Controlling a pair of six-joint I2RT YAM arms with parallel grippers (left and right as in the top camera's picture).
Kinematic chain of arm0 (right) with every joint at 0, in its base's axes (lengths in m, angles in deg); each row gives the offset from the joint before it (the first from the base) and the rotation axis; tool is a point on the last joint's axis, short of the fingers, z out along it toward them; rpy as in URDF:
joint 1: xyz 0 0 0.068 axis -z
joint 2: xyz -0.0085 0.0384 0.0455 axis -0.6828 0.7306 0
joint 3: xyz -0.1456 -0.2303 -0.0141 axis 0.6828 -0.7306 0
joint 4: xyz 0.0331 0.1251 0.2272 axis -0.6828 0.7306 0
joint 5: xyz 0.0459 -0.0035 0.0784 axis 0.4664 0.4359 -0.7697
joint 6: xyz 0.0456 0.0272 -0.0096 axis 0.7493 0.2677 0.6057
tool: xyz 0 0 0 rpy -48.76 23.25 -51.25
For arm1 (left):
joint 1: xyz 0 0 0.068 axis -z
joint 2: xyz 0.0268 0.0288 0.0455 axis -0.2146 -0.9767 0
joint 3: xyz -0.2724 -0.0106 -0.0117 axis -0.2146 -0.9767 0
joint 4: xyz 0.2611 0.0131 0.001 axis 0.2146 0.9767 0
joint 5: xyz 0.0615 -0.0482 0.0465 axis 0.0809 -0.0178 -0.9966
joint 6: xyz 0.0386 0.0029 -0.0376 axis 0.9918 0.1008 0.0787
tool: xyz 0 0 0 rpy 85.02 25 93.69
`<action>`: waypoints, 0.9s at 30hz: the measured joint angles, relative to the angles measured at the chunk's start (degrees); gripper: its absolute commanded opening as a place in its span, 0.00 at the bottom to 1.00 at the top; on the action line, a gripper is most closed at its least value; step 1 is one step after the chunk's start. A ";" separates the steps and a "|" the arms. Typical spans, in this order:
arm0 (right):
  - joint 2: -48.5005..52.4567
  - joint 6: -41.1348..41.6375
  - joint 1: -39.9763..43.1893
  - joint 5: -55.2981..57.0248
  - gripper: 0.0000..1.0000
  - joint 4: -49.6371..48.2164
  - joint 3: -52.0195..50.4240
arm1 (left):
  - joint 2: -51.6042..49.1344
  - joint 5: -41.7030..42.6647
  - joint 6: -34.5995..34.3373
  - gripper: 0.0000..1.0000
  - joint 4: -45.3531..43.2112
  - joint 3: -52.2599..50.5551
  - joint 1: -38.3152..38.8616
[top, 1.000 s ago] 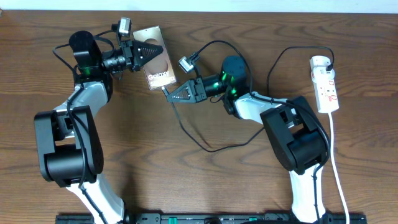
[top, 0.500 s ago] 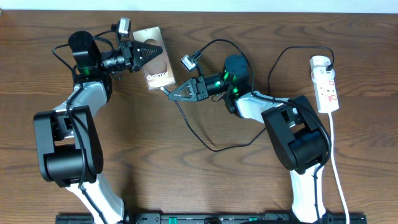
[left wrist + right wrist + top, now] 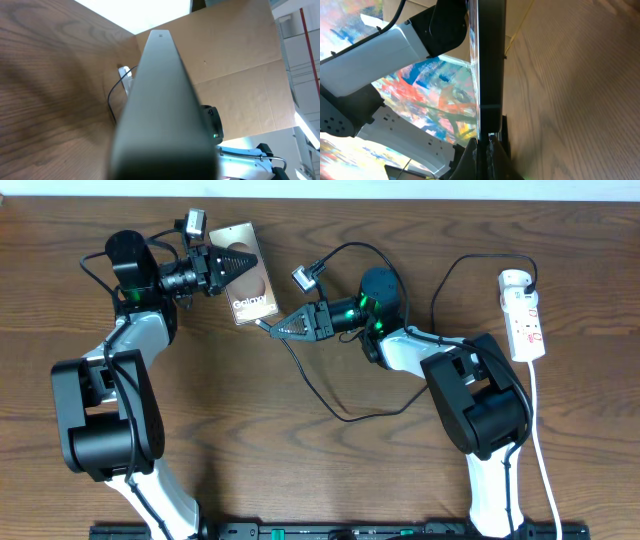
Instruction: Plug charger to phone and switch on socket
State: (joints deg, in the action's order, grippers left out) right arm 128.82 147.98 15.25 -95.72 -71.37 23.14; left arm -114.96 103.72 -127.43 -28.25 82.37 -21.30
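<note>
Table from above: phone at the far left, socket at the far right, the right gripper between.

The phone (image 3: 248, 272) is held in the left gripper (image 3: 232, 262) near the far edge of the table (image 3: 300, 480), left of centre. The right gripper (image 3: 272, 328) is placed just beside the phone's near end, to its right, with the tip of the charger (image 3: 345, 420) clamped in it. From there the charger is looped toward the near side, then right. The socket (image 3: 524, 315) is laid lengthwise at the right side, well apart from the phone.
</note>
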 measured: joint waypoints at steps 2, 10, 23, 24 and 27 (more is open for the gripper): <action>0.00 0.00 0.00 0.11 0.01 0.00 0.00 | 0.00 -0.22 0.00 0.07 0.00 0.00 0.00; 0.00 -0.02 0.11 0.57 0.01 0.00 0.00 | 0.02 -1.11 -0.02 0.07 0.00 0.00 0.00; 0.00 0.94 0.24 4.04 0.01 0.28 0.00 | 0.00 -5.49 -0.92 0.07 0.00 0.00 -0.26; 0.00 1.07 0.24 4.39 0.01 0.28 0.00 | 0.02 -5.92 -1.11 0.07 0.02 0.00 -0.31; 0.00 1.33 0.22 5.18 0.01 0.26 0.00 | 0.02 -7.02 -1.62 0.07 0.02 0.00 -0.33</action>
State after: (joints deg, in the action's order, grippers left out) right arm 128.82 149.31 15.46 -90.54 -71.11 23.14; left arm -114.94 96.71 -129.05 -28.22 82.37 -21.63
